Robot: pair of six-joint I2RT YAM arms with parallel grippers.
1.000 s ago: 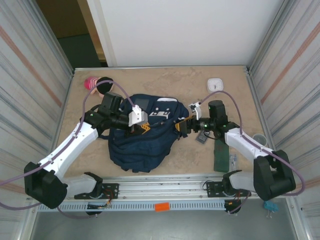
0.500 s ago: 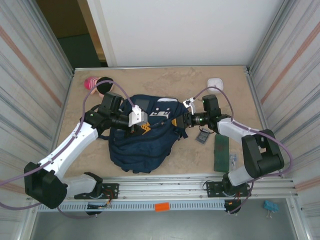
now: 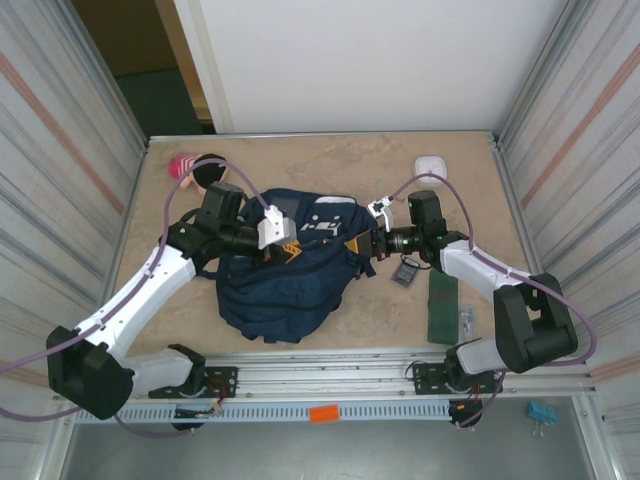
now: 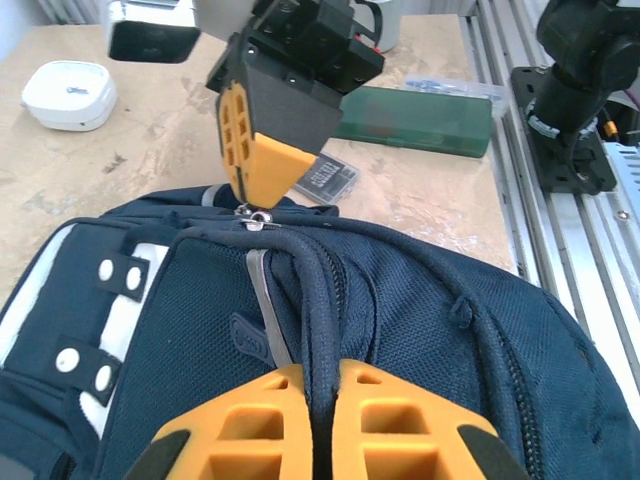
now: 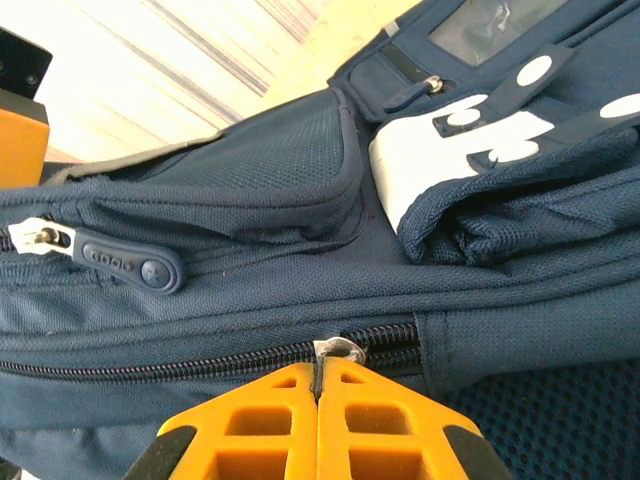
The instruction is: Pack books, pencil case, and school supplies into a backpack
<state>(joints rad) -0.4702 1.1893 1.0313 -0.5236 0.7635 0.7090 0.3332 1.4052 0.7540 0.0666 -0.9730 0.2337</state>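
The navy backpack (image 3: 285, 285) lies in the middle of the table. My left gripper (image 4: 320, 375) is shut on the backpack's dark top strap (image 4: 318, 300). From the right side, my right gripper (image 5: 320, 372) is shut on a silvery zipper pull (image 5: 338, 348) of the main zipper. The zipper looks closed. In the top view both grippers, left (image 3: 285, 246) and right (image 3: 358, 245), meet over the backpack's upper part. A dark green pencil case and a dark grey calculator (image 3: 405, 272) lie on the table to the right. A pink doll lies at the far left.
A white square device (image 3: 430, 165) sits at the far right corner. A tiny clear item (image 3: 465, 320) lies beside the green pencil case. The pink doll has black hair. Corrugated walls close in both sides; a metal rail (image 3: 330, 365) runs along the near edge.
My right gripper has closed from open onto the zipper pull, and its arm has shifted, elbow swinging inward. The left gripper has kept its hold on the strap.
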